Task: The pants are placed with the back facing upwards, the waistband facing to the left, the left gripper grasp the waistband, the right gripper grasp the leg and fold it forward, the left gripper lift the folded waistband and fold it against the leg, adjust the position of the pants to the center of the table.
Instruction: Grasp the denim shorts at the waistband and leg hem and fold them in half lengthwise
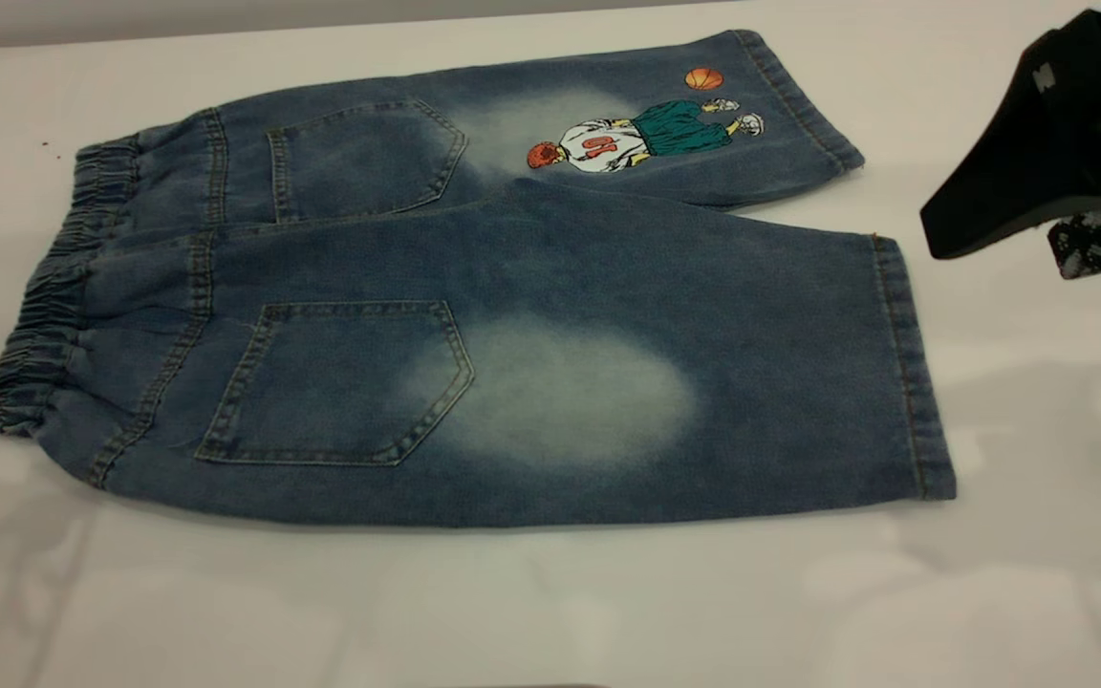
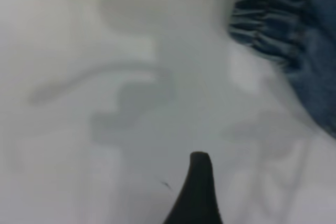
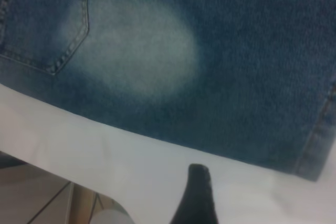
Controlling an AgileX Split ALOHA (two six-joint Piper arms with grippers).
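leg [image 1: 608, 382]: laid flat lower centre, hem pointing right
right gripper [image 1: 1038, 191]: upper right, nearest hem; finger state cannot be told

floor [image 3: 37, 200]: tan, dark seam lines, below the edge | wall strip [image 1: 226, 14]: grey, far side

1. The exterior camera looked down at a slant across the table [image 1: 550, 612], taking in the whole pants [image 1: 474, 315].
2. The left wrist camera sat close above the table, catching the waistband [image 2: 273, 24] at the frame's edge.
3. The right wrist camera hung near the leg [image 3: 210, 66], sharing its faded oval [image 3: 134, 45] with the exterior view.
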